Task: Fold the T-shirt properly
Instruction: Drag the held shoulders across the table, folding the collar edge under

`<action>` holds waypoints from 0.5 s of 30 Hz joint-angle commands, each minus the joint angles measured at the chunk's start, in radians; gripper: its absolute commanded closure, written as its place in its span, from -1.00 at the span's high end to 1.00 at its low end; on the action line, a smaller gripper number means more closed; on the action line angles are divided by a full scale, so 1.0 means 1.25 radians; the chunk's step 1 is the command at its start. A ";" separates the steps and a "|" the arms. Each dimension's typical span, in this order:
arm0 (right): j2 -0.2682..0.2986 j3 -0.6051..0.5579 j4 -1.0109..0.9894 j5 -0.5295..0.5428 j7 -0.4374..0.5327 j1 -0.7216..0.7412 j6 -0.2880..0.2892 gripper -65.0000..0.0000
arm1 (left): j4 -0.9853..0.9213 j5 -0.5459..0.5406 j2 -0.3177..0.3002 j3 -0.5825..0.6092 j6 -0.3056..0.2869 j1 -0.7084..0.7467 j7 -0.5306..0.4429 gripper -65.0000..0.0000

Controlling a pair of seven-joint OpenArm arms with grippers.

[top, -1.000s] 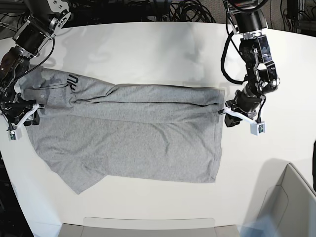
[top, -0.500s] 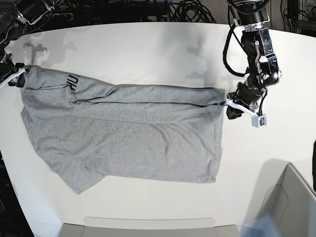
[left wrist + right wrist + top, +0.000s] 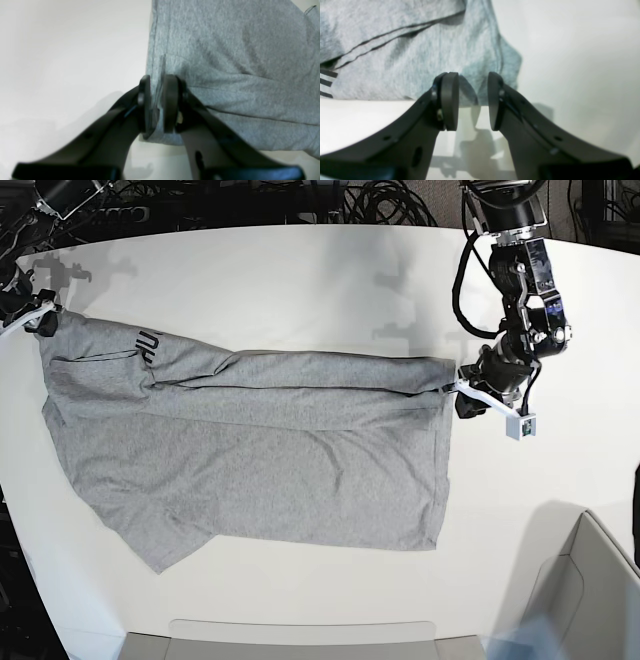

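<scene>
I work in a robotics lab: my white worktop (image 3: 300, 270) is flat, with a grey T-shirt spread over it, black cables (image 3: 380, 200) tangle along the top of the frame, and a grey bin (image 3: 590, 590) sits lower right.

left gripper (image 3: 157, 105): fingers clamped; right gripper (image 3: 473, 100): fingers parted, nothing between

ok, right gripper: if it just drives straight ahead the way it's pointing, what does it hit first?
The T-shirt. The right gripper points at the grey fabric edge, which sits just beyond its open jaws. Depth is unclear, so it may skim the white table just before the cloth.
</scene>
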 commanded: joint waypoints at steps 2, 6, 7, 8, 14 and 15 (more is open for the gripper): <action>0.024 0.030 0.022 0.007 0.019 0.012 0.008 -0.40 | 0.018 -0.008 -0.007 -0.007 -0.003 -0.012 -0.015 -0.67; 0.056 0.034 -0.028 0.005 0.019 0.025 0.008 -0.40 | 0.018 -0.008 -0.006 -0.002 -0.003 -0.012 -0.015 -0.67; 0.060 0.031 -0.050 0.005 0.020 0.026 0.008 -0.40 | 0.018 -0.008 -0.006 -0.002 -0.003 -0.012 -0.015 -0.67; 0.066 0.030 -0.066 0.005 0.020 0.027 0.008 -0.40 | 0.018 -0.008 -0.006 -0.002 -0.003 -0.012 -0.015 -0.67; 0.069 0.026 -0.167 -0.022 0.069 0.043 0.008 -0.40 | 0.018 -0.008 -0.006 -0.007 -0.003 -0.012 -0.015 -0.67; 0.069 0.025 -0.179 -0.032 0.069 0.050 0.008 -0.40 | 0.018 -0.008 -0.006 -0.008 -0.002 -0.012 -0.015 -0.66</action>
